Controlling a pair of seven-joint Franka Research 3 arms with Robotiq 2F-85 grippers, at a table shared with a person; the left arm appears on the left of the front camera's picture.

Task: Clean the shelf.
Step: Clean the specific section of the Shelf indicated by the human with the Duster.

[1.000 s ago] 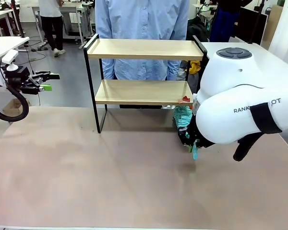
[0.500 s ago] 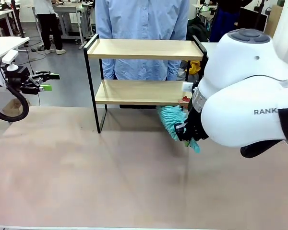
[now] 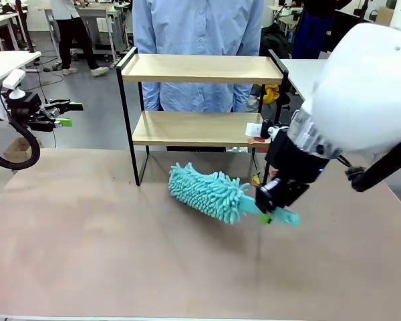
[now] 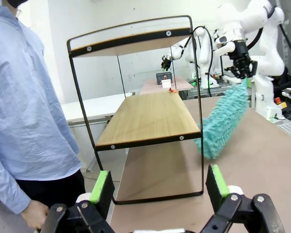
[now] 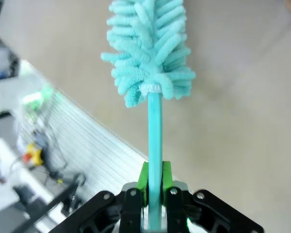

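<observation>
Upper centre of the front view: the shelf (image 3: 200,69), standing at the far edge of the table (image 3: 87,254) — two smooth, pale wooden boards in a thin black metal frame with raised side rails. Probably light and rigid, easily nudged; best held by a rail or post. Just below, right of centre: right gripper (image 3: 270,208) clamped on the slim plastic handle of a fluffy turquoise duster (image 3: 206,192) — soft, light, floppy-fringed. Far left: left gripper (image 3: 67,114) spread wide, empty.
</observation>
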